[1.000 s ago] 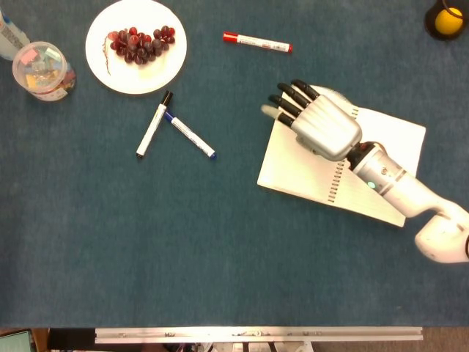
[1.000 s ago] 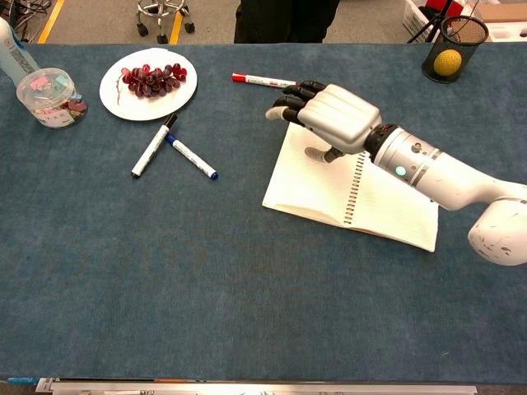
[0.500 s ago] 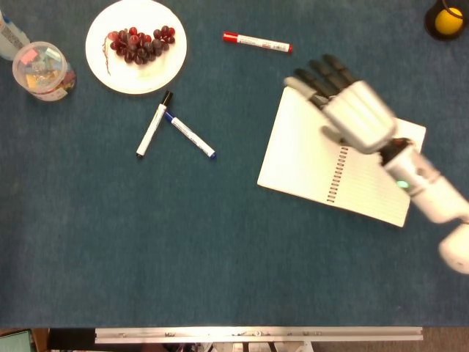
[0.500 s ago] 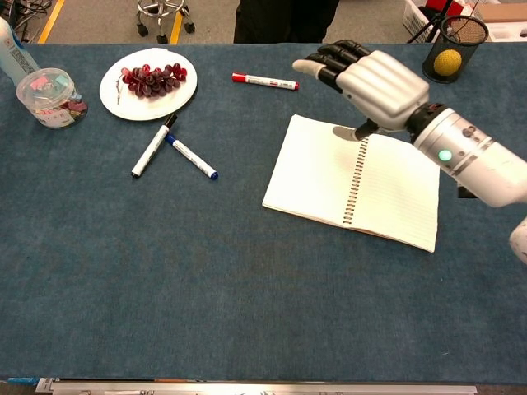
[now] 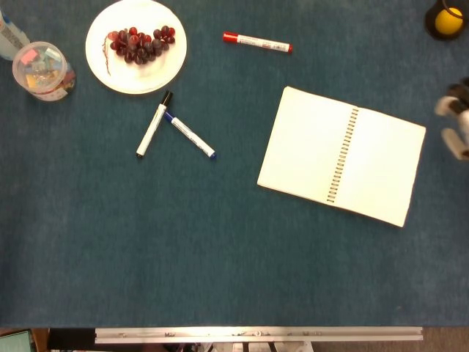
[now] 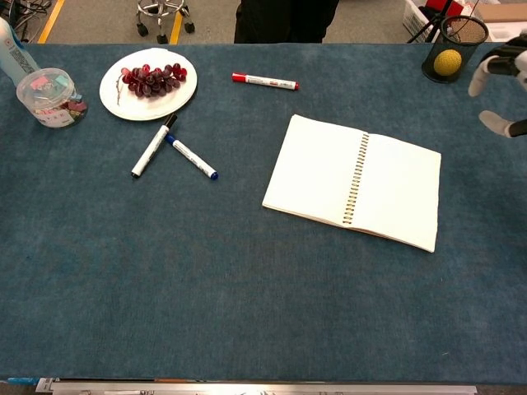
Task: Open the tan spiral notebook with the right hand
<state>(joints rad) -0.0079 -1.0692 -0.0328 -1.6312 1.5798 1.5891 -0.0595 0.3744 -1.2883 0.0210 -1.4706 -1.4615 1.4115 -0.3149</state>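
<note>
The spiral notebook point(image 5: 341, 155) point(image 6: 354, 179) lies open and flat on the blue table, blank pages showing on both sides of the wire binding. My right hand point(image 5: 456, 125) point(image 6: 502, 86) is only partly in view at the right edge, well clear of the notebook and raised off it. Its visible fingers are apart and hold nothing. My left hand does not show in either view.
A white plate of grapes point(image 5: 136, 45) sits at the back left beside a plastic cup of clips point(image 5: 42, 70). Two markers point(image 5: 152, 130) point(image 5: 189, 136) lie left of the notebook, a red one point(image 5: 256, 42) behind it. A mesh cup with a yellow ball point(image 6: 450, 51) stands back right.
My right hand lifted off the notebook's pages and swung away to the right edge of both views. The notebook stays open and flat, now fully uncovered.
</note>
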